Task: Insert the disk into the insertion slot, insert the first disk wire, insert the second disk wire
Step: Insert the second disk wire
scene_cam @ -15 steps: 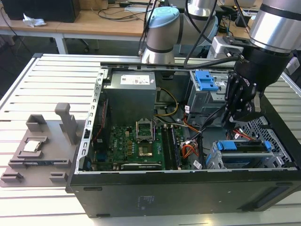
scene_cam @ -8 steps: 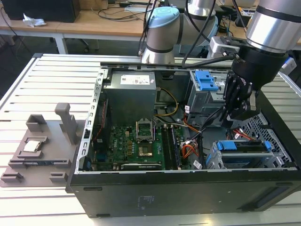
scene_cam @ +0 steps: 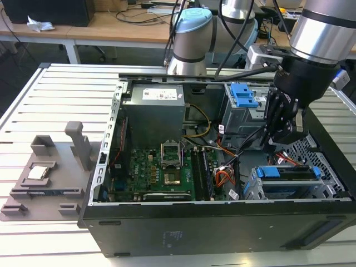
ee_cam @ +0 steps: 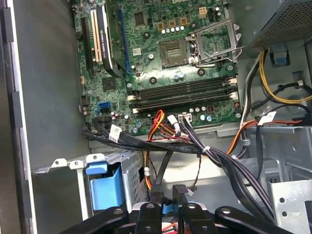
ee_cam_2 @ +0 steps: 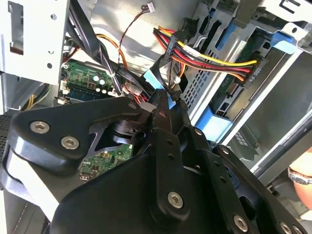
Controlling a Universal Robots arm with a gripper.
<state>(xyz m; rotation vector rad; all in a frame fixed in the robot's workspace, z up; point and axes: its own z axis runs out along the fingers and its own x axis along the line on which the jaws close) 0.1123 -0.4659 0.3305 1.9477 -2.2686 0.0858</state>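
gripper [ee_cam_2: 165, 101] clenched on a black wire plug [ee_cam: 179, 191] with a blue tab, inside the open computer case [scene_cam: 194, 233]; near it, the disk [scene_cam: 289, 173] in its blue carrier lies seated in the insertion slot [scene_cam: 278, 192], at the exterior view's right; red, yellow and black wires [ee_cam_2: 214, 59] are plugged into the disk's end; white label [scene_cam: 158, 94] on the power supply [scene_cam: 150, 122], print unreadable

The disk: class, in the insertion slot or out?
In. In the exterior view the disk lies inside the insertion slot, its blue carrier within the cage walls.
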